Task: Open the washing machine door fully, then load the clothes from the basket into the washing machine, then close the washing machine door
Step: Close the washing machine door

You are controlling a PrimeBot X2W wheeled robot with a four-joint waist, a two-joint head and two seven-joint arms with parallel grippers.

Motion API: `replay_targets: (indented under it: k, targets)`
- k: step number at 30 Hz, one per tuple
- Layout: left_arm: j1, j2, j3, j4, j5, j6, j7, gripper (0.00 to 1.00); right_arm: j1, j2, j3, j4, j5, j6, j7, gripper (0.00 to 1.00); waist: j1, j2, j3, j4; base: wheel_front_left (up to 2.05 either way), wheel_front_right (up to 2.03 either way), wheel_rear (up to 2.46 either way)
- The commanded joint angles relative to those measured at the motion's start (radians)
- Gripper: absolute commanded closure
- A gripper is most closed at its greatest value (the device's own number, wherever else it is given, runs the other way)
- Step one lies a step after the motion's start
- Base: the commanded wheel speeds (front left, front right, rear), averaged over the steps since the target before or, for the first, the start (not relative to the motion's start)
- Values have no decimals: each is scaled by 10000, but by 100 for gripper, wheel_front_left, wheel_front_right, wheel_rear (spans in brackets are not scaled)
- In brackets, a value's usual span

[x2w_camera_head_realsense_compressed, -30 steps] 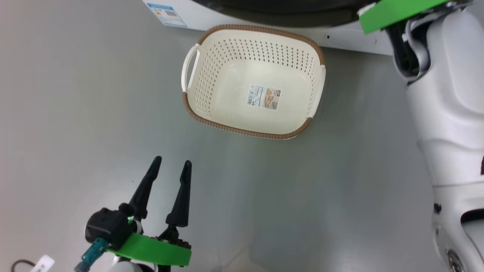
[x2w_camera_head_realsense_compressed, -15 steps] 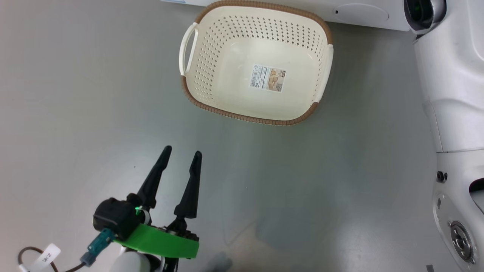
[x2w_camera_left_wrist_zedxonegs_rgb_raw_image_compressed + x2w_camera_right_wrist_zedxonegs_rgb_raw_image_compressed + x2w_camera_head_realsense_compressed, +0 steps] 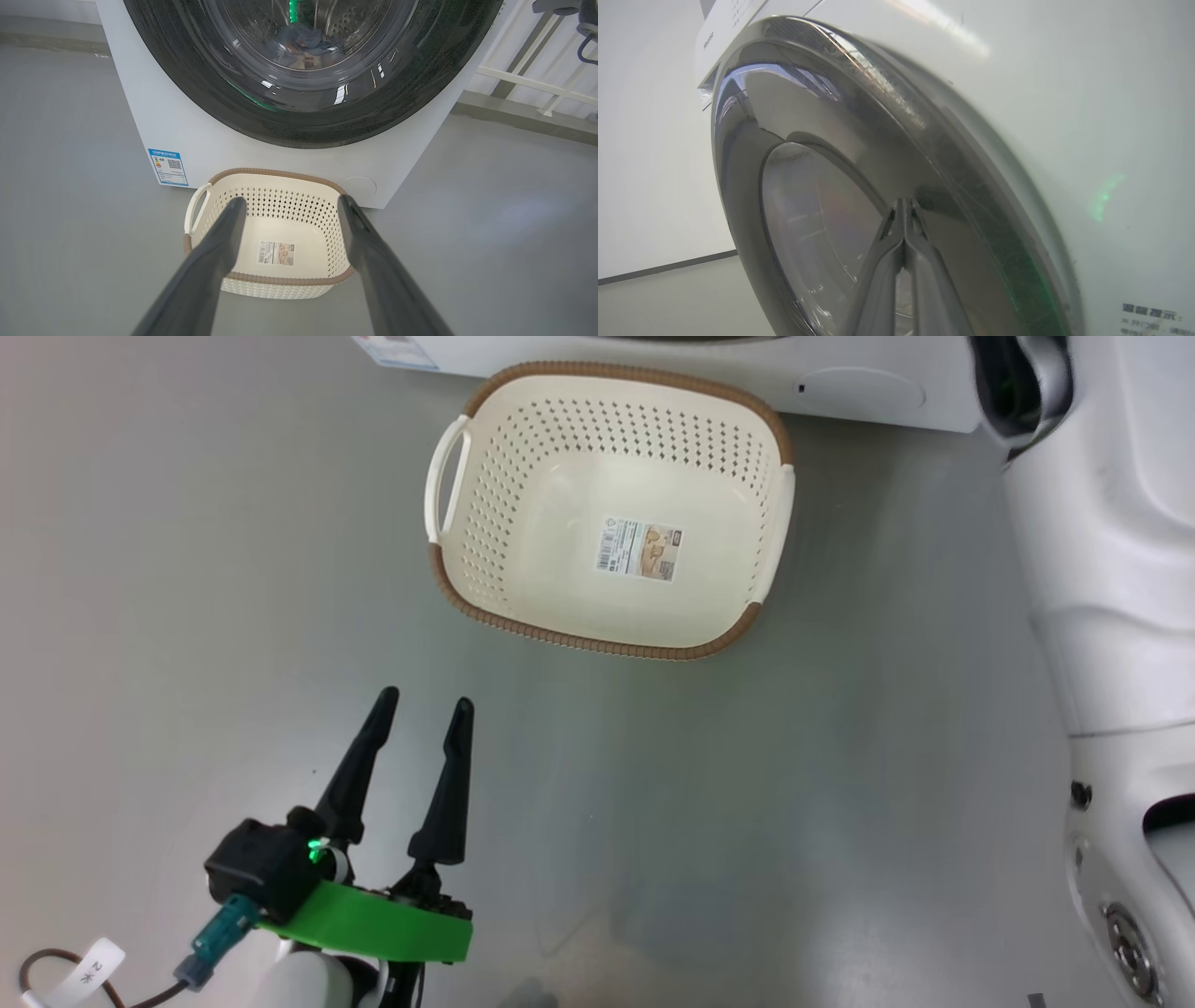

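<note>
In the head view the basket (image 3: 597, 644) sits on the floor just in front of the washing machine (image 3: 653, 364), close enough for short carries, and it holds nothing but its label. The left pincer (image 3: 425, 700) hovers well short of it, fingers spread wide, gripping nothing.

In the left wrist view the washing machine door (image 3: 299, 130) lies against the white front, seemingly shut. The clothes (image 3: 303, 42) show as a blue heap behind its glass, inside the drum, so loading looks done.

In the right wrist view the right pincer (image 3: 903, 205) has its fingers pressed together, empty, with the tips at the door's glossy rim. It is probably placed there to push the door home; whether it touches cannot be told.
</note>
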Motion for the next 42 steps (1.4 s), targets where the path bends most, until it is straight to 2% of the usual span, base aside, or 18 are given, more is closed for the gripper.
replay_targets:
  k: [1, 19, 28, 29, 32, 33, 42]
  targets:
    - [-17, 196, 428, -145, 13, 79, -82, 0, 273, 373, 262, -334, 233, -57, -39, 100, 0, -1, -149, -145, 0, 0, 0]
    - [572, 196, 1654, 59, 586, 18, -82, 0, 2863, 345, 1852, -953, 1856, -57, -39, 100, 0, -1, -1894, -1207, 0, 0, 0]
    - [1086, 196, 2352, 55, 725, -14, -82, 0, 4260, 112, 2253, -1296, 2185, -57, -39, 100, 0, -1, -2874, -1823, 0, 0, 0]
    - [1163, 196, 2434, 53, 745, -19, -82, 0, 4430, 95, 2312, -1307, 2223, -57, -39, 93, 0, -1, -2990, -1904, 0, 0, 0]
    - [1374, 196, 2667, 3, 817, -31, -82, 0, 4926, 43, 2403, -1417, 2289, -57, -39, 51, 0, -1, -3309, -2145, 0, 0, 0]
    - [1445, 196, 2741, -9, 840, -34, -82, 0, 5101, 16, 2444, -1462, 2264, -57, -39, 0, 0, -1, -3416, -2220, 0, 0, 0]
    - [1973, 196, 3276, -20, 1125, -44, -82, 0, 6565, -243, 2364, -1852, 2355, -57, -39, 0, 0, -1, -4148, -2779, 0, 0, 0]
